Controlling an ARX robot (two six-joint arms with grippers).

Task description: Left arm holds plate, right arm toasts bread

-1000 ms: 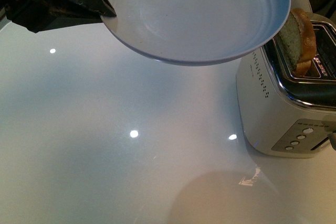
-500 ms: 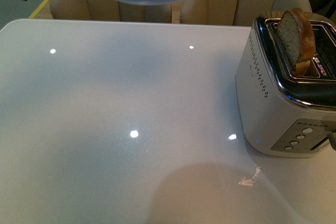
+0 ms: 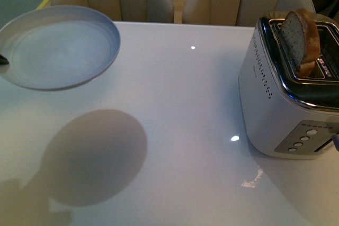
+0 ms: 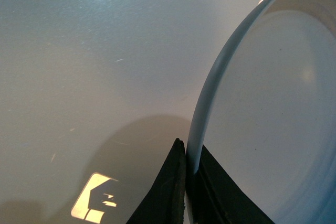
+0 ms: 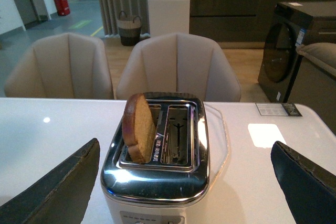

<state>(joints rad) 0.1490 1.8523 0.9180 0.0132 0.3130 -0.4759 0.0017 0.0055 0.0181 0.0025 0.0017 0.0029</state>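
Blue-grey plate (image 3: 58, 46), front view: round, shallow, with a raised rim and faint rings. It hangs clear of the glossy white table (image 3: 180, 130) at the far left, empty, and casts a round shadow (image 3: 95, 157) below. The brushed-metal toaster (image 3: 270, 109) stands at the right edge, well apart from the plate. The bread (image 3: 301, 39) stands upright in one slot with its rounded end up: speckled crumb, darker crust.

Left wrist view: the left gripper (image 4: 187, 182), black and angular, is pinched narrow on the plate's rim, one finger on each face. The plate is smooth and matte, tilted slightly.

Right wrist view: the right gripper (image 5: 185, 145) is spread wide and holds nothing, its dark fingers (image 5: 63, 182) flanking the toaster. The bread sits ahead of and below the gap, offset toward one finger. Its long axis is vertical and its flat faces run parallel to the slot. Padded chairs (image 5: 178, 66) stand beyond.

Judgement: the right arm is much nearer the bread. Any grasp must approach from above and close across the slice's thin faces. The plate is too far off to receive it yet.
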